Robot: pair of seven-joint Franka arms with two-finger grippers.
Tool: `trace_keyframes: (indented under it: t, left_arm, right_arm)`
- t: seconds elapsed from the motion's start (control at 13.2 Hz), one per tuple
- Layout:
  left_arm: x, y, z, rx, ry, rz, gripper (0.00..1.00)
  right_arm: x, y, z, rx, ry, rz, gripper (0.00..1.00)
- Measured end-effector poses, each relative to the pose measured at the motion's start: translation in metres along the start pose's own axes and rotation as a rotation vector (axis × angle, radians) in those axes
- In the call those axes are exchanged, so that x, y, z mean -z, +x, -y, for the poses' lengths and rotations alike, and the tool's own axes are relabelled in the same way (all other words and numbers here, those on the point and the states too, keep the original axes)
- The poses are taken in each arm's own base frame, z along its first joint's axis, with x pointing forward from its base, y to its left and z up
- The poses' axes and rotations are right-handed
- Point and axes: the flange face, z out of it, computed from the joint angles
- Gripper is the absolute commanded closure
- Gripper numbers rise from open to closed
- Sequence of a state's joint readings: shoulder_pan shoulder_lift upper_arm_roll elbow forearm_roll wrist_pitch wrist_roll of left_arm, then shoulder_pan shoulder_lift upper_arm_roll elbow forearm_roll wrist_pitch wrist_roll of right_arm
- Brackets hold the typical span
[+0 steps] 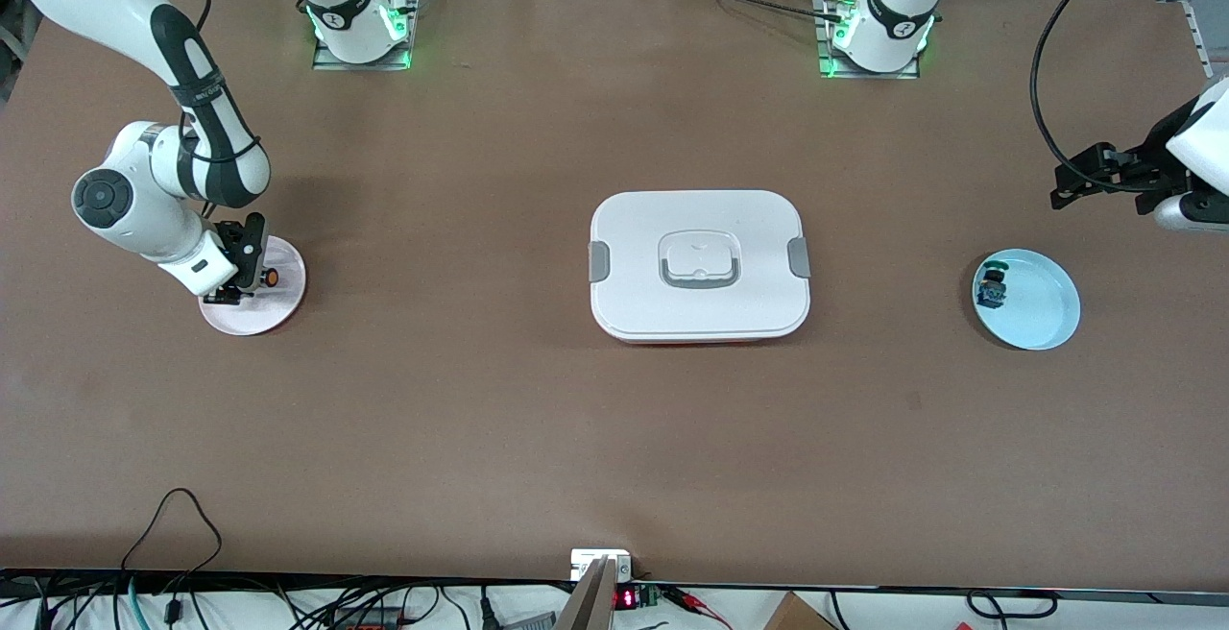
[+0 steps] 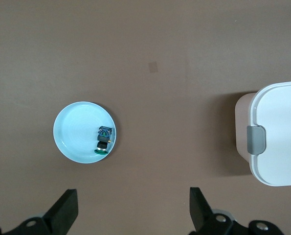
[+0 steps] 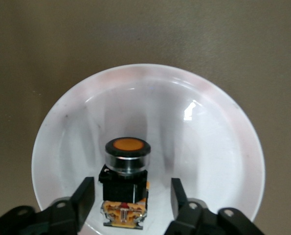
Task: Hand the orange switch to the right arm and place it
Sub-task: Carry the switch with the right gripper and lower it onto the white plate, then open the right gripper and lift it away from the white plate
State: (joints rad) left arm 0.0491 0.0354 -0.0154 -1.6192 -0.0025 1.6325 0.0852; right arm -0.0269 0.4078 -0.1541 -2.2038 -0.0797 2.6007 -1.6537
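Observation:
The orange switch (image 3: 126, 178), black-bodied with a round orange cap (image 1: 272, 277), lies on the pale pink plate (image 1: 264, 313) at the right arm's end of the table. My right gripper (image 1: 235, 277) is low over that plate (image 3: 199, 142). Its fingers (image 3: 86, 192) stand on either side of the switch's body with a gap on each side, so the right gripper (image 3: 131, 193) is open and holds nothing. My left gripper (image 1: 1075, 179) waits open and empty in the air at the left arm's end; in the left wrist view this gripper (image 2: 133, 196) hangs over bare table.
A light blue plate (image 1: 1042, 308) with a green-capped switch (image 1: 992, 287) sits at the left arm's end; the same plate (image 2: 77, 132) and switch (image 2: 104, 139) show in the left wrist view. A white lidded box (image 1: 699, 265) stands mid-table, its corner (image 2: 277, 132) also visible.

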Motion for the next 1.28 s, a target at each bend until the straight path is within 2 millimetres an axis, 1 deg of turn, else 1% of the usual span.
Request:
trace_keyframes:
  t: [0.15, 0.3, 0.53, 0.6, 0.75, 0.83, 1.13, 1.21, 1.28]
  left_arm:
    - [0.0, 0.0, 0.0, 0.0, 0.0, 0.0, 0.0]
    - [0.0, 0.0, 0.0, 0.0, 0.0, 0.001, 0.0]
    - [-0.001, 0.0, 0.0, 0.0, 0.0, 0.001, 0.0]
    - [-0.001, 0.0, 0.0, 0.0, 0.0, 0.001, 0.0]
    - [0.0, 0.0, 0.0, -0.001, 0.0, 0.001, 0.0]
    - [0.0, 0.0, 0.0, -0.001, 0.0, 0.001, 0.0]
    - [0.0, 0.0, 0.0, -0.001, 0.0, 0.001, 0.0]
    - [0.0, 0.0, 0.0, -0.001, 0.0, 0.001, 0.0]
    - [0.0, 0.0, 0.0, -0.001, 0.0, 0.001, 0.0]
  right_arm:
    - [0.015, 0.006, -0.009, -0.005, -0.028, -0.014, 0.0]
    - [0.04, 0.009, -0.02, -0.027, -0.038, -0.039, 0.0]
    - [0.095, 0.01, -0.045, -0.076, -0.055, -0.074, 0.0]
    - [0.125, 0.01, -0.055, -0.128, -0.054, -0.082, 0.0]
    - [0.153, 0.01, -0.062, -0.231, -0.036, -0.091, 0.0]
    - [0.181, 0.011, -0.066, -0.332, -0.027, -0.097, 0.0]
    - [0.232, 0.021, -0.069, -0.594, -0.008, -0.119, 0.0]
    - [0.243, 0.023, -0.069, -0.663, -0.006, -0.126, 0.0]
    - [0.25, 0.026, -0.069, -0.736, 0.004, -0.137, 0.0]
